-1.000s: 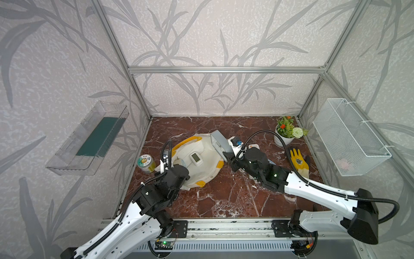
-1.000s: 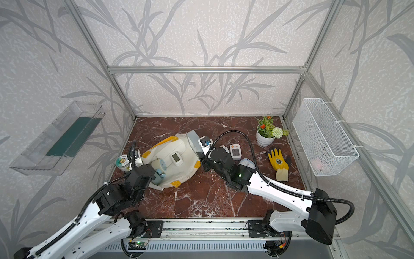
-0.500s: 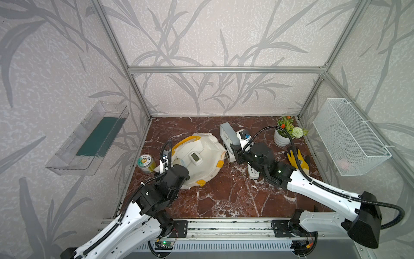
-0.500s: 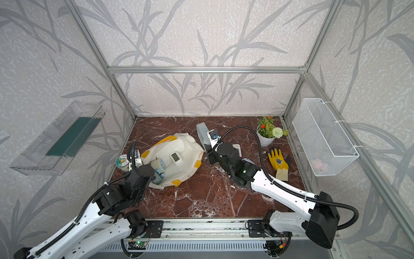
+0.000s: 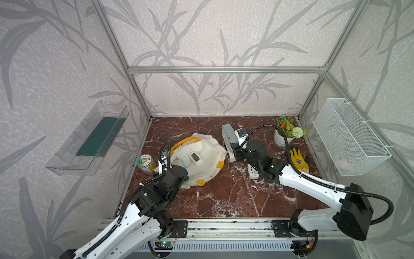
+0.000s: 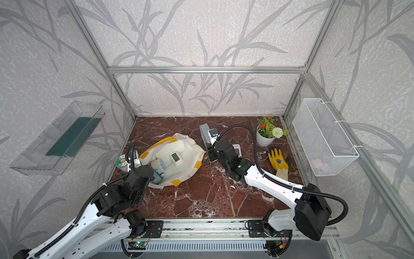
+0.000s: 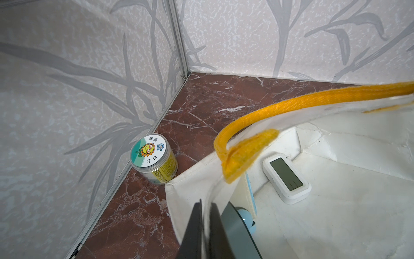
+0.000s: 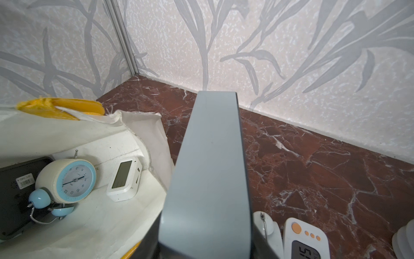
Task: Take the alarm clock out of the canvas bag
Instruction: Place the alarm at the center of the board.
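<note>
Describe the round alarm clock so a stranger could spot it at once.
Find the cream canvas bag with yellow handles, lying open on the red marble table. Inside it lies the round alarm clock, cream with a pale blue ring around its dial. Unlike the white rectangular digital clock beside it, it has hands and two blue bells.

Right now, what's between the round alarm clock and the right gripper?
A white digital clock, lying in the canvas bag, then its rim; right wrist view.

Before me the canvas bag (image 5: 208,170) is cream-white with yellow handles; the twin-bell alarm clock (image 8: 67,179) is cream, rimmed pale blue; the worktop (image 5: 224,197) is white-veined red-brown marble.
</note>
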`<act>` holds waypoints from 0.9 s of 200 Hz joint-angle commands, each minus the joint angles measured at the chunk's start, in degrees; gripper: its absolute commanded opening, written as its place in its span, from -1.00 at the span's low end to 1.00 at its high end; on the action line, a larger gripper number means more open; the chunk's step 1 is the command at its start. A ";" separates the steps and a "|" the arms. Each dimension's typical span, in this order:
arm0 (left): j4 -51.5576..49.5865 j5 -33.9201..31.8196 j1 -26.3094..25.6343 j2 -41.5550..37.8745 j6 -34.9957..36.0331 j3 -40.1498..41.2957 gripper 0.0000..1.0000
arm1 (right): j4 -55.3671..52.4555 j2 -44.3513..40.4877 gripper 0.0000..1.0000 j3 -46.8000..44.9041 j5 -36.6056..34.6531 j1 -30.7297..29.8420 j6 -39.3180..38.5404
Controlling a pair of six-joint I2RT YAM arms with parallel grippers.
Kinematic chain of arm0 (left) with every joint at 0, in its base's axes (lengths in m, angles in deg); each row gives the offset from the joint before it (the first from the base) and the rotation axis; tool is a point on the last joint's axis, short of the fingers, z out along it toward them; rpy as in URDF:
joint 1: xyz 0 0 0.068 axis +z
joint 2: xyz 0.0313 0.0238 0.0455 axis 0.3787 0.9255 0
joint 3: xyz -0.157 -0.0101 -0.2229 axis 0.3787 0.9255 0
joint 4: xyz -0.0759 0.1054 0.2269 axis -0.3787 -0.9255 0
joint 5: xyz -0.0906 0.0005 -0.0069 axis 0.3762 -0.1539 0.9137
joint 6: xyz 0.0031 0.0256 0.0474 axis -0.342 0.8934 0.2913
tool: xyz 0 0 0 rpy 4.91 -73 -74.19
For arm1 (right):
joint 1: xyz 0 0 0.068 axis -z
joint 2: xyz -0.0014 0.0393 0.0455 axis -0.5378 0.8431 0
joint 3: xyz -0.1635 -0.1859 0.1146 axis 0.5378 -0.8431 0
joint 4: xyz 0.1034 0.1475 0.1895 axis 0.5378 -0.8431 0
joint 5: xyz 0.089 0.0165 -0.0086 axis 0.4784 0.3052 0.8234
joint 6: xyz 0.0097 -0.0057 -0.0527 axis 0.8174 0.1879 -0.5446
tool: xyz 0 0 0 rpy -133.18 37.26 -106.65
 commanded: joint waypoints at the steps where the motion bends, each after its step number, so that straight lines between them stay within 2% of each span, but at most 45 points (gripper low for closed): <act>1: -5.28 -3.57 0.58 -1.80 -2.63 -0.48 -1.00 | 5.89 0.83 -0.56 0.96 1.31 0.38 1.23; 50: -10.99 -6.52 0.88 -3.58 -3.15 -2.29 -1.00 | 6.26 4.52 -0.57 0.78 3.45 0.21 3.55; 102: -12.25 -7.36 1.19 -5.09 -3.57 -2.26 -1.00 | 6.46 9.16 -0.57 1.75 1.94 -1.73 5.35; 180: -12.00 -7.02 1.41 -5.34 -3.66 -1.90 -1.00 | 6.21 17.41 -0.57 6.09 -7.61 -5.39 8.50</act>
